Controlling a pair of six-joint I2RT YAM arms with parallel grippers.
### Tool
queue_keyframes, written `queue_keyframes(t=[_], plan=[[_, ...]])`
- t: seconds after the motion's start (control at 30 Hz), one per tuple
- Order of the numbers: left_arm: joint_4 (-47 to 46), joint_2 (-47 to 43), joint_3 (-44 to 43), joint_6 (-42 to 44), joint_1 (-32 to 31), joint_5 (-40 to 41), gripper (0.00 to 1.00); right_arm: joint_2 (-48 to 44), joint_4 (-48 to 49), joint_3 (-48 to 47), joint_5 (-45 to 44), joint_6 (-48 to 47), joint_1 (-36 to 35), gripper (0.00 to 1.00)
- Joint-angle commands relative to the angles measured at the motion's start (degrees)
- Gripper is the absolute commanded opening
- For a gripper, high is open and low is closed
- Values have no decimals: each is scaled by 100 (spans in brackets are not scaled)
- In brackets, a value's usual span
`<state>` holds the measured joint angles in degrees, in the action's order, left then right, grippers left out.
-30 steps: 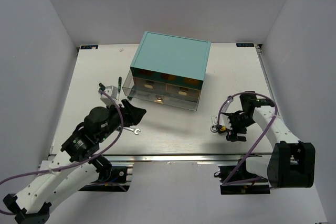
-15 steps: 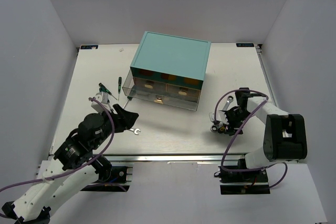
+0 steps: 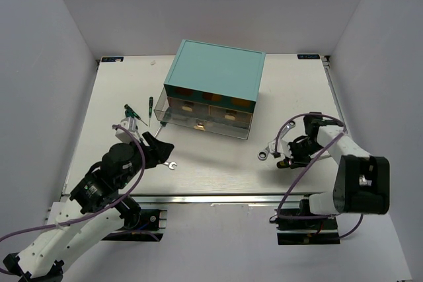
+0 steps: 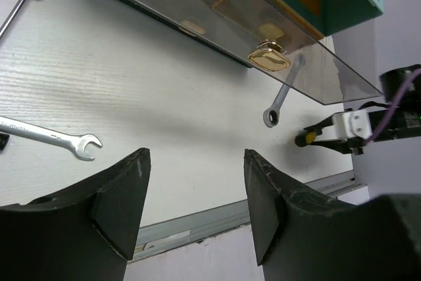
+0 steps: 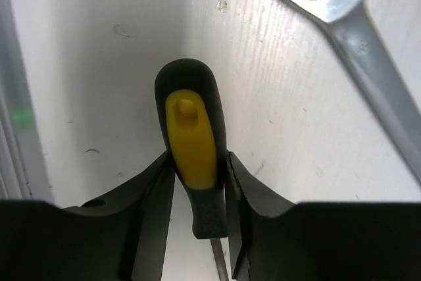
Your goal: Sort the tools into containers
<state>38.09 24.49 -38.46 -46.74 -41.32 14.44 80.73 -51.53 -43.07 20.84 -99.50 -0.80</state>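
Observation:
My right gripper [image 5: 197, 159] lies low on the table with both fingers pressed against the yellow-and-black screwdriver [image 5: 193, 146], shut on its handle. A silver wrench [image 5: 342, 11] lies just beyond it, also seen in the top view as the wrench [image 3: 267, 150]. My left gripper [image 4: 195, 156] hovers open and empty; another wrench [image 4: 52, 136] lies below it on the table. Two green-handled screwdrivers [image 3: 132, 111] [image 3: 149, 108] lie left of the teal chest [image 3: 215, 74]. One clear drawer [image 3: 198, 122] is pulled out, with its gold handle [image 4: 268, 57] showing.
The table's front metal rail [image 3: 218, 196] runs just in front of both grippers. White walls enclose the left, right and back sides. The pulled-out drawer juts toward the front between the two arms.
My right gripper has closed onto the screwdriver handle and shifted a little to the right. The left arm pulled back toward the front edge at first, then held still.

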Motion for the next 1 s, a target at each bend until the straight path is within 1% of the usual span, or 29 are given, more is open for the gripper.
queue_keyframes(t=[0.0, 0.13, 0.23, 0.27, 0.3, 0.33, 0.37, 0.4, 0.43, 0.47, 0.5, 0.53, 0.57, 0.6, 0.63, 0.67, 0.7, 0.73, 0.77, 0.83, 0.87, 0.97], plan=[[6, 12, 49, -63, 28, 86, 69, -680, -796, -210, 516, -253, 194, 0], [-38, 38, 66, -63, 28, 94, 69, -1286, -1445, -649, 1105, -368, 220, 0], [-12, 56, 49, -63, 28, 129, 69, -1638, -2000, -1325, 1781, -299, 212, 0], [-3, 56, 40, -63, 28, 138, 69, -1665, -2306, -1849, 2236, -245, 203, 0], [41, 47, 23, -63, 28, 164, 69, -1666, -2361, -2159, 2484, -114, 185, 0], [58, 47, 22, -63, 28, 208, 69, -1648, -2353, -2475, 2756, 539, 90, 0], [93, 38, 22, -63, 28, 226, 69, -1613, -2127, -3131, 3202, 964, -103, 0], [94, 30, 31, -63, 28, 235, 69, -1569, -1794, -3442, 3329, 1594, -287, 0], [94, 29, 31, -63, 28, 252, 70, -1534, -1251, -3697, 3365, 3419, -768, 0], [68, 29, 23, -54, 28, 261, 70, -1534, -689, -3900, 3209, 4160, -1042, 0], [59, 38, 5, -37, 28, 261, 70, -1508, 161, -4241, 3076, 4680, -1385, 0], [67, 56, -12, -28, 28, 261, 70, -1455, 648, -4375, 2832, 5269, -2093, 0], [76, 73, -30, -19, 28, 261, 70, -1394, 1140, -4498, 2220, 6615, -2370, 0], [94, 82, -56, -11, 28, 261, 70, -1324, 1789, -4804, 2092, 7054, -2581, 0], [111, 117, -109, -2, 28, 261, 70, -1071, 2030, -4981, 2004, 7433, -2870, 0], [146, 126, -135, 7, 28, 270, 70, -911, 2207, -5175, 1664, 8150, -2995, 0], [138, 117, -144, 7, 28, 270, 70, -753, 2322, -5394, 1460, 8357, -3153, 0], [146, 100, -145, 7, 36, 262, 70, -447, 2384, -5788, 1267, 8403, -3520, 0], [120, 82, -136, 7, 28, 261, 70, -305, 2436, -5931, 673, 8403, -3733, 0], [85, 47, -110, 7, 28, 270, 70, 63, 2585, -6229, 264, 8430, -4224, 0], [59, 12, -92, -10, 28, 279, 70, 205, 2604, -6318, -112, 8456, -4357, 0], [-37, -6, -48, -63, 28, 305, 70, 733, 2464, -6556, -387, 8675, -4578, 0]])
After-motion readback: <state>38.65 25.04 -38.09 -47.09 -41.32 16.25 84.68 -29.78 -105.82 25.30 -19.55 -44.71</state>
